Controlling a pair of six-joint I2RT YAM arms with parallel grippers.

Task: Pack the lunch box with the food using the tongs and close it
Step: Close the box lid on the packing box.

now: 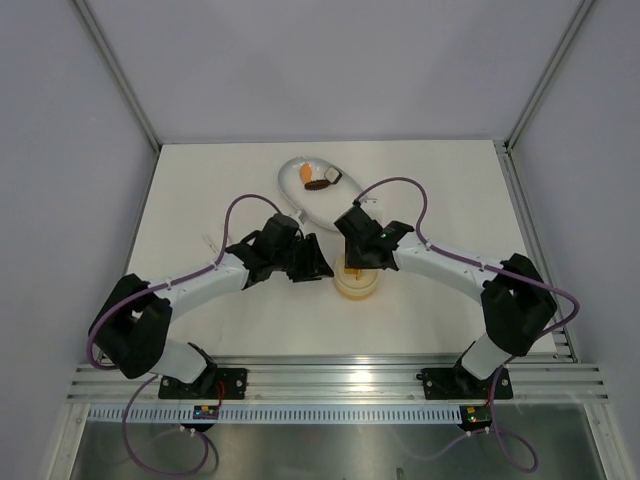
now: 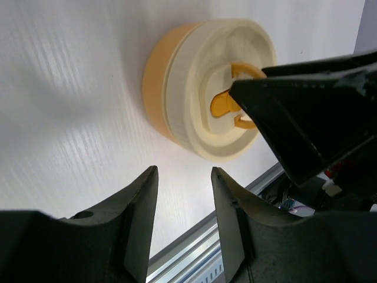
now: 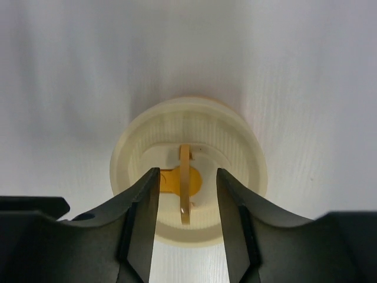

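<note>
— Item one, nearest the lens?
— My right hand (image 3: 187, 177): fingers apart, one on either side of the orange tab (image 3: 185, 156) on the lid (image 3: 194, 121), clamped on nothing.
— Item two?
— My left hand (image 2: 184, 177): fingers apart, empty, near the box (image 2: 154, 88) and not touching it.
— The box?
— Lid on, upright on the counter (image 1: 200, 190), between my two hands.
— Remaining stock?
— Food (image 1: 312, 180) in the white dish (image 1: 285, 180) beyond the box: one orange piece, one dark brown, one white-and-black.

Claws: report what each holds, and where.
Nothing. The right claw stands open astride the lid's raised tab; the left claw is open beside the lunch box.
</note>
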